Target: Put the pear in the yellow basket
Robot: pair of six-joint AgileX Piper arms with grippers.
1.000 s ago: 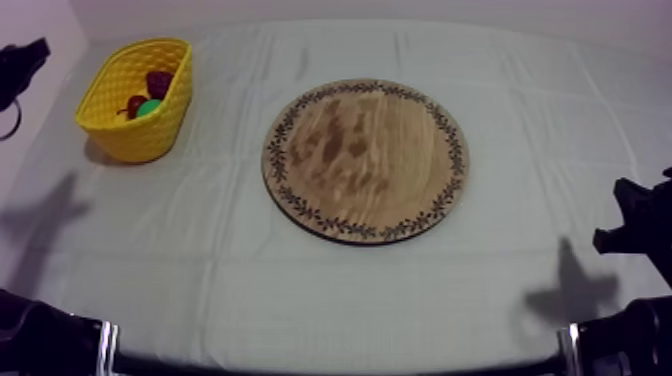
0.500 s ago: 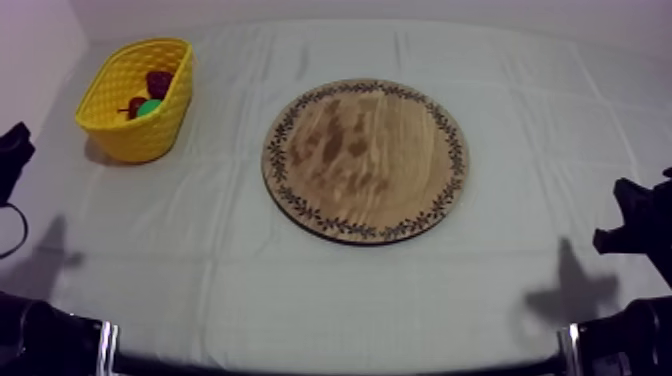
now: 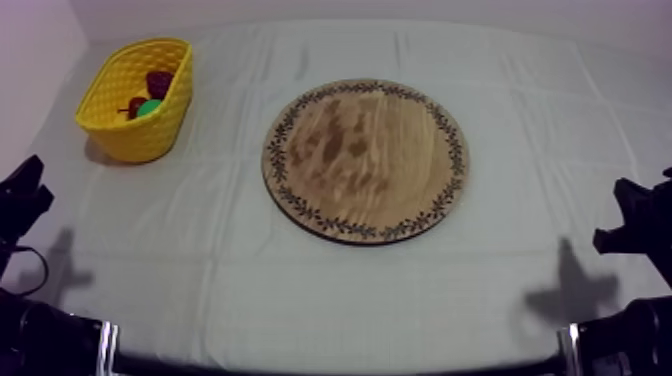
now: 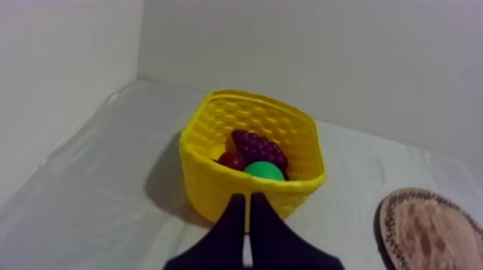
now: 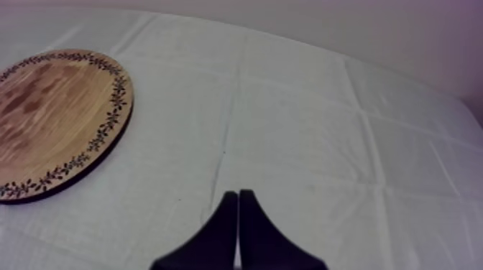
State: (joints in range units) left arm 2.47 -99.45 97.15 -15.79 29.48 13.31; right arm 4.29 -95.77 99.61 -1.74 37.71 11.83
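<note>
The green pear (image 3: 149, 107) lies inside the yellow basket (image 3: 105, 85) at the table's far left, beside a bunch of grapes (image 3: 159, 82) and a small red fruit (image 3: 133, 104). Nothing sits on the round wooden board (image 3: 365, 158) at the table's middle. My left gripper (image 3: 30, 175) hangs at the left edge, nearer the front than the basket. In the left wrist view its fingers form a shut wedge (image 4: 248, 197) just short of the basket (image 4: 215, 179), where the pear (image 4: 264, 171) and grapes (image 4: 259, 149) show. My right gripper (image 3: 625, 215) rests at the right edge, shut (image 5: 238, 194) over bare cloth.
The board's patterned rim (image 5: 108, 129) lies off to one side of my right gripper, with open cloth between them. A pale wall rises behind the basket and along the table's left side.
My left gripper has drawn back along the left edge, from level with the basket toward the table's front. The right arm, the basket and the board have stayed put.
</note>
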